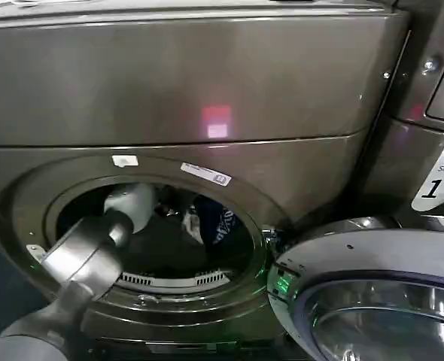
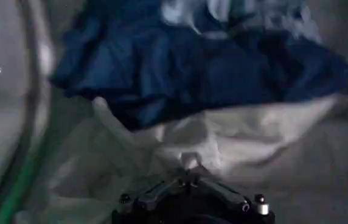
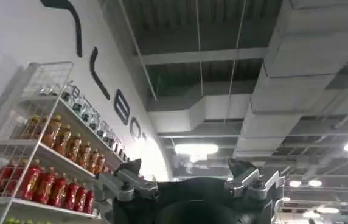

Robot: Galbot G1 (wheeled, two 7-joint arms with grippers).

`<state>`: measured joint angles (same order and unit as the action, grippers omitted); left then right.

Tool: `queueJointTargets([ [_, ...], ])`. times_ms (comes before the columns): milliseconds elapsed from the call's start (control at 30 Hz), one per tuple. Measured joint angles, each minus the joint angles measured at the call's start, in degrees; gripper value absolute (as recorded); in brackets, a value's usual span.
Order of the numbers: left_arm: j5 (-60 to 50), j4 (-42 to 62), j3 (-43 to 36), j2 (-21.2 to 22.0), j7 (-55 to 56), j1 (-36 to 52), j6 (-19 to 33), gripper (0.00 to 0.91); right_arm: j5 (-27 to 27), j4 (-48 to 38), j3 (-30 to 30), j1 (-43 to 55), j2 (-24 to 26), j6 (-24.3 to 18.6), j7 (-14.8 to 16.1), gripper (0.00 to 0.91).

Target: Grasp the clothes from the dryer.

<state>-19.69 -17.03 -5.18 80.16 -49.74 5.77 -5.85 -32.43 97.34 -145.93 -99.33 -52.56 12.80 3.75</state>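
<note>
Inside the open round mouth of the dryer [image 1: 169, 226], the left arm reaches in from the lower left of the head view, its forearm crossing the door ring and its wrist deep in the drum. The left gripper [image 2: 190, 162] appears in its own wrist view with the fingers drawn together, clamped on a fold of white cloth [image 2: 222, 137] that spreads out on both sides of the fingertips and lies beneath them. Just beyond the fingertips, farther into the drum, a dark blue garment [image 2: 210, 67] lies bunched on top of the white cloth, touching it along its near edge. In the head view the same clothes sit just past the wrist, against the back of the drum. The dryer door [image 1: 372, 293] hangs swung open, well apart from the working arm.

The right gripper [image 3: 189, 176] is raised and points up at a ceiling, its fingers spread apart and holding nothing; a shelf of bottled drinks [image 3: 46, 164] stands off to one side of it.
</note>
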Motion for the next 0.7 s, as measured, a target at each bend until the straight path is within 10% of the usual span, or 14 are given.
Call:
queueJointTargets([
  [700, 14.59, -36.34, 24.06, 3.72, 34.74, -23.45, -3.25, 0.000, -0.24, -0.18, -1.09, -0.73, 0.10, -1.18, -1.14, 0.907],
])
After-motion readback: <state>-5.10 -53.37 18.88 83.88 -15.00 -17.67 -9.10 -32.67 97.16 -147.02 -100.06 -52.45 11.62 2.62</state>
